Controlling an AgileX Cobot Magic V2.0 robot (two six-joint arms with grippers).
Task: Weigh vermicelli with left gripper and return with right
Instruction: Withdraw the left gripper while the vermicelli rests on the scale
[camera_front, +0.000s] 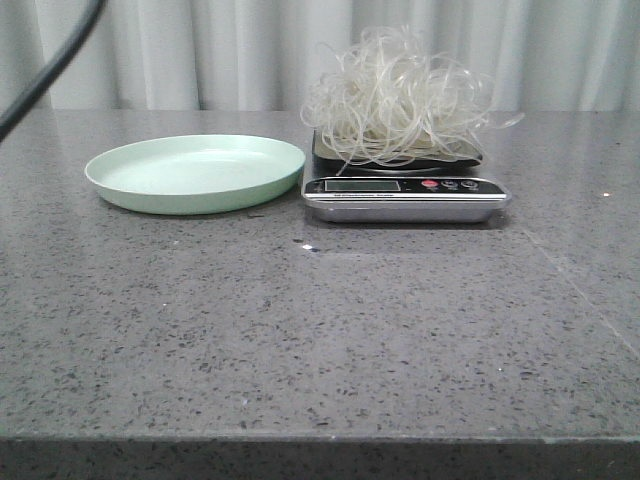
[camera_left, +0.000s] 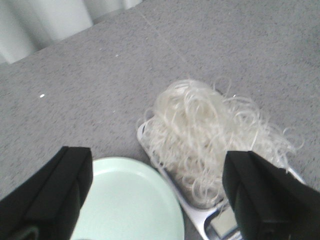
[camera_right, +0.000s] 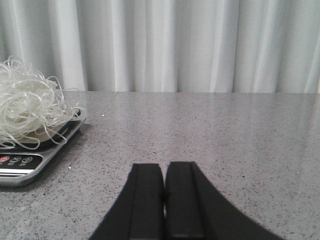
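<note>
Vermicelli (camera_front: 396, 98) sits piled on the scale (camera_front: 405, 197), strands spilling over the platform edges. Pale green plate (camera_front: 195, 172) at 9 o'clock of the scale, just beside it, nothing on it. Left gripper (camera_left: 160, 192) hangs above plate and scale, jaws spread wide, holding nothing. Right gripper (camera_right: 164, 187) low over the grey table (camera_front: 320, 330), fingers pressed together, at 3 o'clock of the scale, apart from it.

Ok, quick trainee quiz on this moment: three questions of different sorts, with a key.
1. True or false: the noodles sit on the scale.
2. The green plate holds: A noodles, B nothing, C a spoon?
3. Which gripper is shut, the left gripper or the right gripper?

Key: 1 true. 2 B. 3 right; the left one is open above the plate and scale.
</note>
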